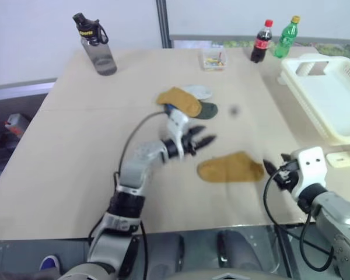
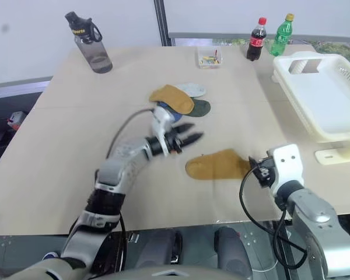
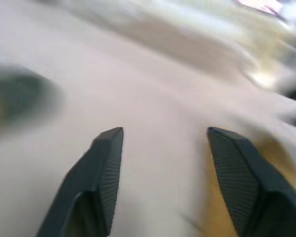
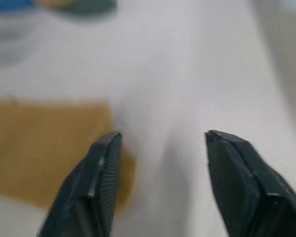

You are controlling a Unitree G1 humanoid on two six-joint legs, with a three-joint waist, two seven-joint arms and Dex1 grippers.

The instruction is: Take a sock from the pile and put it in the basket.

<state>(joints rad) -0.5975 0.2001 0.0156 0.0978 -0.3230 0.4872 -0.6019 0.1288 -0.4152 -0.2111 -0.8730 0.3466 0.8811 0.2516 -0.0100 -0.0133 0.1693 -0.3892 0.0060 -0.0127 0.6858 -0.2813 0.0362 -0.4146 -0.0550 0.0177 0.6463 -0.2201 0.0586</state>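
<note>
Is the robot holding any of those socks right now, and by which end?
No. Both end effectors, left and right, are open and empty; the lone yellow sock lies flat on the table.

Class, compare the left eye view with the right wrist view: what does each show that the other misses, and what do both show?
Left eye view alone: the basket at the table's right edge, a grey water bottle, a cola bottle, a green bottle, a small clear box, and the left gripper, open and empty.
Right wrist view alone: the ribbed pads on the right gripper's fingers.
Both: the lone yellow sock lying flat on the table, the pile beyond it, and the right gripper, open and empty.
</note>
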